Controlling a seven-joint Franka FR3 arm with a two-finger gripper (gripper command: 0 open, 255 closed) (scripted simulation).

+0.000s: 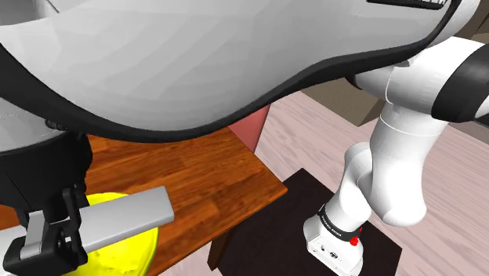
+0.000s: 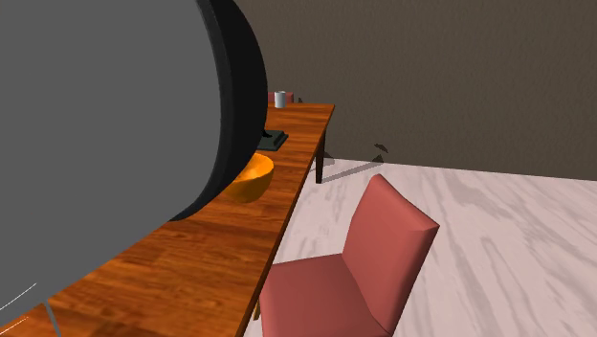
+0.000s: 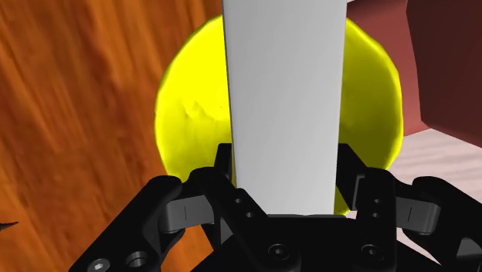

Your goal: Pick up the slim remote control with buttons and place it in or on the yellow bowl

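Observation:
The slim remote (image 3: 284,100) is drawn as a plain light-grey slab with no buttons showing. My gripper (image 3: 284,176) is shut on its near end, one black finger on each long side. Directly beneath it sits the yellow bowl (image 3: 189,116), and the remote hangs lengthwise across the bowl's middle. In the shoulder view the gripper (image 1: 48,229) is at the lower left, holding the remote (image 1: 129,216) level just above the bowl (image 1: 129,252). I cannot tell whether the remote touches the bowl.
The bowl stands on a wooden table (image 1: 204,180) close to its edge, with a red chair (image 2: 373,258) beside it. Farther along the table are an orange bowl (image 2: 251,179), a dark flat object (image 2: 271,140) and a white mug (image 2: 281,99). The arm's white body (image 1: 196,63) blocks much of both exterior views.

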